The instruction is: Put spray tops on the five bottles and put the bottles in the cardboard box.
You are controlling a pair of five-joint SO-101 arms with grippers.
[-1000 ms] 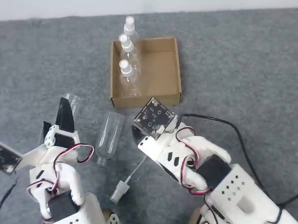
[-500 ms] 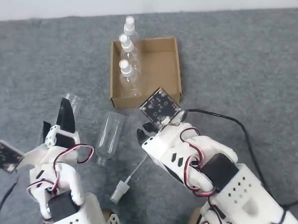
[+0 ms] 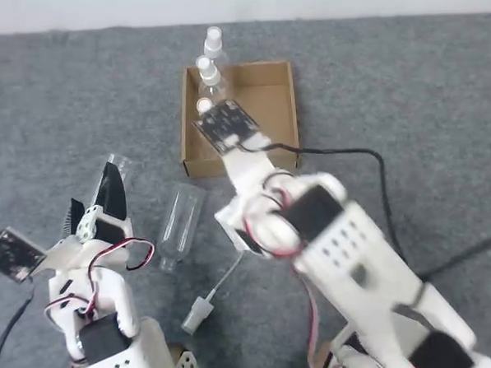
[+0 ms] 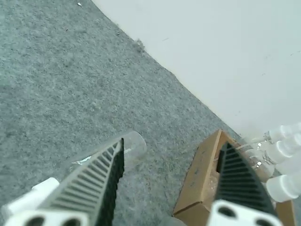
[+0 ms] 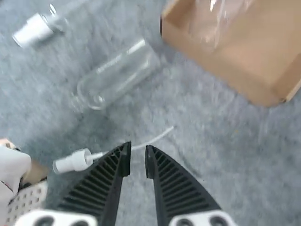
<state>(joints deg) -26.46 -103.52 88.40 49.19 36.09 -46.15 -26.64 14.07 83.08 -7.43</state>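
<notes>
The cardboard box (image 3: 267, 117) holds three clear bottles with white spray tops (image 3: 207, 70) along one side; the left wrist view shows them (image 4: 282, 150) too. An uncapped bottle (image 3: 180, 224) lies on the carpet, and a loose spray top (image 3: 199, 312) with its tube lies nearer the arms. My right gripper (image 5: 136, 149) hangs shut, with only a thin slit, over that tube and beside the spray top (image 5: 73, 161). My left gripper (image 4: 172, 143) stands open, and a second bottle, with a white spray top on, lies along the outside of one finger.
Grey carpet covers the table up to a pale wall at the back. A black cable (image 3: 351, 152) runs from the right arm (image 3: 313, 222) across the box's near corner. The lying bottle (image 5: 117, 73) sits between the box (image 5: 244, 61) and the left arm.
The right arm has lifted and swung toward the box, so its wrist board now covers part of the capped bottles. The left arm and the loose items have not moved.
</notes>
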